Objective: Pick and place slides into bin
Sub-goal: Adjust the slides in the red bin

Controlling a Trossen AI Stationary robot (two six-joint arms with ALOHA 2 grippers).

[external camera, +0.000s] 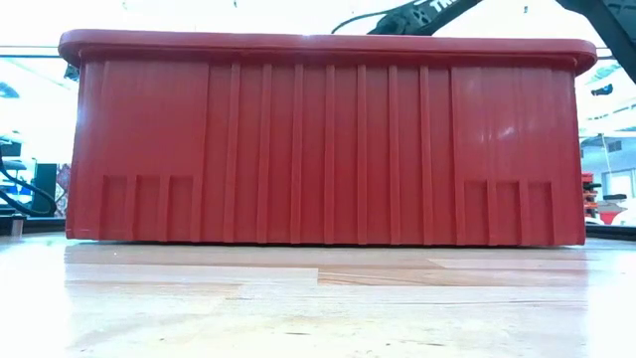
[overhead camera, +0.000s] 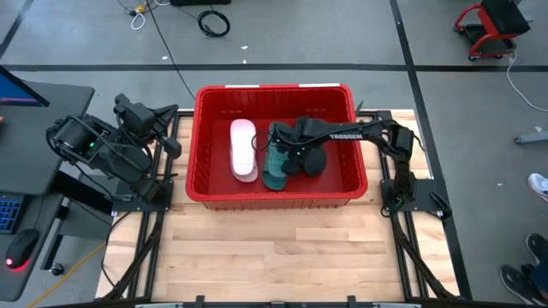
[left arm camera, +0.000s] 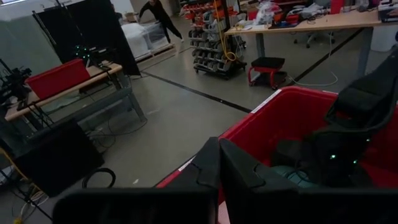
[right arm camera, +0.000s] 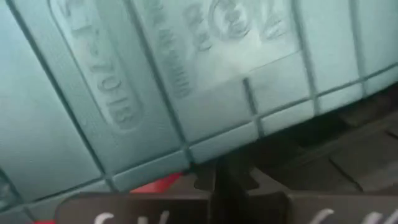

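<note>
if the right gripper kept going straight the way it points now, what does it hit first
Most likely the teal slide: its ribbed sole fills the right wrist view just past the right gripper, inside the red bin. Whether they already touch is unclear.

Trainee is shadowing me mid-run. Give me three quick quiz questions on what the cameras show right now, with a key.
1. True or false: the pale pink slide lies on the table outside the bin.
2. Which gripper is inside the bin? A) left gripper B) right gripper
3. What colour is the slide directly under the right gripper?

Key:
1. False; it lies inside the bin.
2. B; the left gripper waits outside the bin's left wall.
3. Teal: the teal slide, whose sole fills the right wrist view.
</note>
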